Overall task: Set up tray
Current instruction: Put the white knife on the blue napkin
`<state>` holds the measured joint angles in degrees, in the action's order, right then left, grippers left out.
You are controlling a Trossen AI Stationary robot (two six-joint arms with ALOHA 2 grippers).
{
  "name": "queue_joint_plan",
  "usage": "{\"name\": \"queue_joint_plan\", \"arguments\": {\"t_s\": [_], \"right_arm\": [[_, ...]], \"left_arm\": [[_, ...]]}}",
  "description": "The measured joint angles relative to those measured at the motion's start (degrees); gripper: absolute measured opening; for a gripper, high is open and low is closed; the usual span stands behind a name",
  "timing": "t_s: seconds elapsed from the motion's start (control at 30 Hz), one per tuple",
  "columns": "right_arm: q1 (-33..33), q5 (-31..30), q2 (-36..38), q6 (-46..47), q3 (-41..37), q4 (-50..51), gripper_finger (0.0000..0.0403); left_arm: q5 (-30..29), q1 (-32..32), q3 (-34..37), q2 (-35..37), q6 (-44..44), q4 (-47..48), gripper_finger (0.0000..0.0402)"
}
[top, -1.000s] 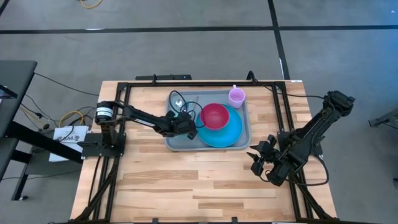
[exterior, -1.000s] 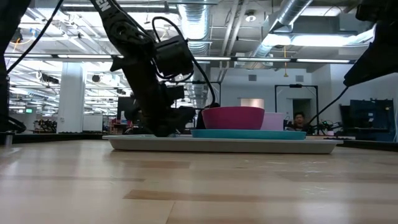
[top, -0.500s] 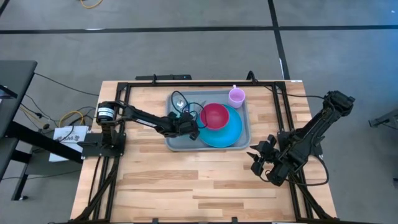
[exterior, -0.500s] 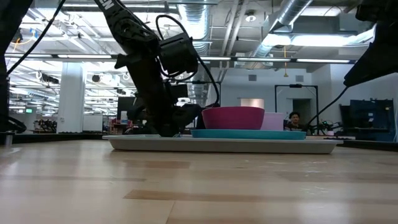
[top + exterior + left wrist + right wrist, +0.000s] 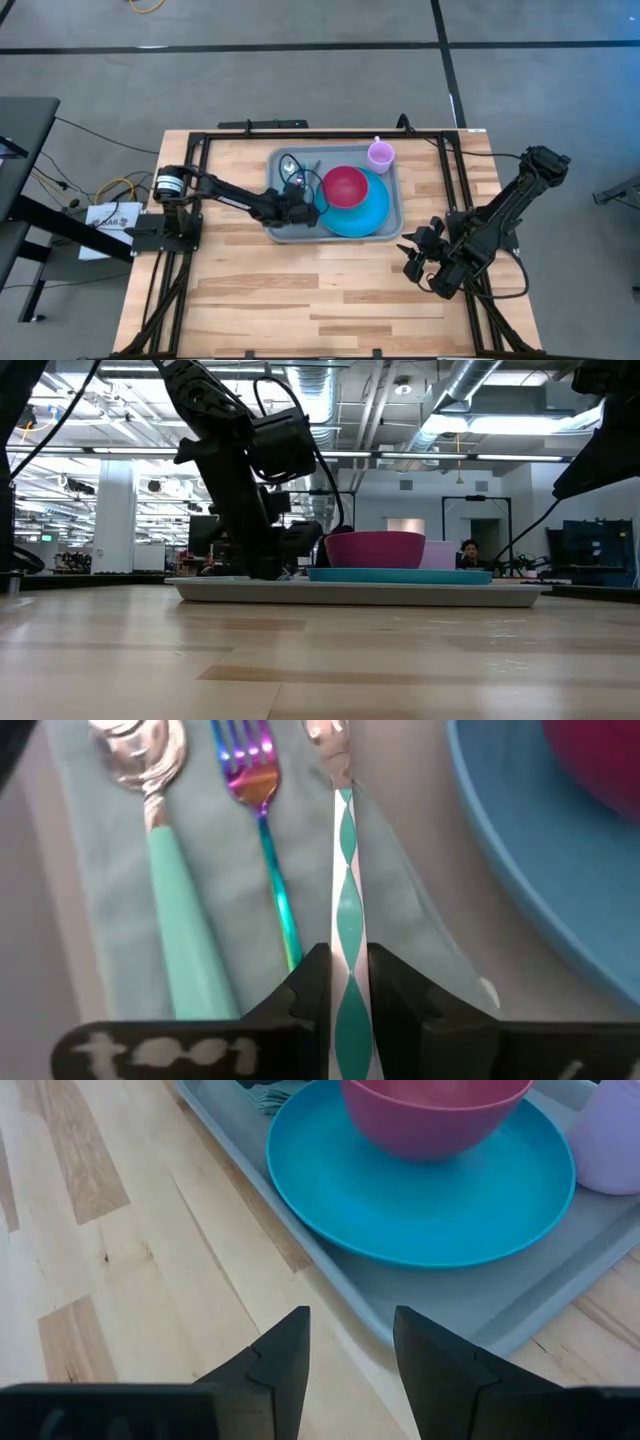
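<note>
Sitting toward the far middle of the bench, the tray already carries most of its setting: a bright blue plate with a magenta bowl on it, a lilac cup in the far right corner, and a teal napkin along the left side. On that napkin the left wrist view shows a mint-handled spoon, an iridescent fork and, nearest the plate, a utensil with a teal-and-white patterned handle. The left gripper is low over the tray's left part, its jaws clenched on that patterned handle. Compared with a second ago, the high view shows this gripper still by the plate's left edge, and the low view shows the wrist shifted slightly; the plate, bowl and cup have not moved. That suggests the third utensil is being slid or straightened into line beside the fork, probably the last touch of the setting, with release and withdrawal left to do. The right gripper waits over bare bench just off the tray's near right corner, jaws spread apart and holding nothing, unchanged over the past second.
</note>
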<state>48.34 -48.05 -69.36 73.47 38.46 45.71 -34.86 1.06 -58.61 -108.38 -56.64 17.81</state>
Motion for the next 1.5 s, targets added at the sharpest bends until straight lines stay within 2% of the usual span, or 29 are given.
{"name": "queue_joint_plan", "arguments": {"t_s": [0.17, 0.33, 0.63, 0.83, 1.0, 1.13, 1.5], "right_arm": [[0.0, 0.0, 0.0, 0.0, 0.0, 0.0, 0.0138], [0.0, 0.0, 0.0, 0.0, 0.0, 0.0, 0.0135], [0.0, 0.0, 0.0, 0.0, 0.0, -0.2, 0.0134], [0.0, 0.0, 0.0, 0.0, 0.0, -0.2, 0.0133], [0.0, 0.0, 0.0, -0.1, 0.0, -0.2, 0.0134], [0.0, 0.0, 0.0, -1.6, 0.0, -0.2, 0.0133], [-0.1, 0.0, 0.0, -2.0, 0.0, 0.1, 0.0133]], "left_arm": [[-4.9, -1.6, 0.0, 0.1, -6.8, 0.7, 0.0031], [-4.3, -1.8, 0.0, 0.1, -11.8, 0.7, 0.0044], [-6.4, -3.5, 0.0, 0.1, -19.1, 0.5, 0.0032], [-6.8, -4.8, -2.5, 0.1, -20.2, 1.7, 0.0044], [-11.0, -6.5, -7.6, 0.2, -20.2, 6.8, 0.0032], [-11.5, -6.8, -11.1, 0.2, -20.5, 12.0, 0.0037], [-11.5, -7.2, -11.5, -1.3, -26.7, 14.7, 0.0034]]}}
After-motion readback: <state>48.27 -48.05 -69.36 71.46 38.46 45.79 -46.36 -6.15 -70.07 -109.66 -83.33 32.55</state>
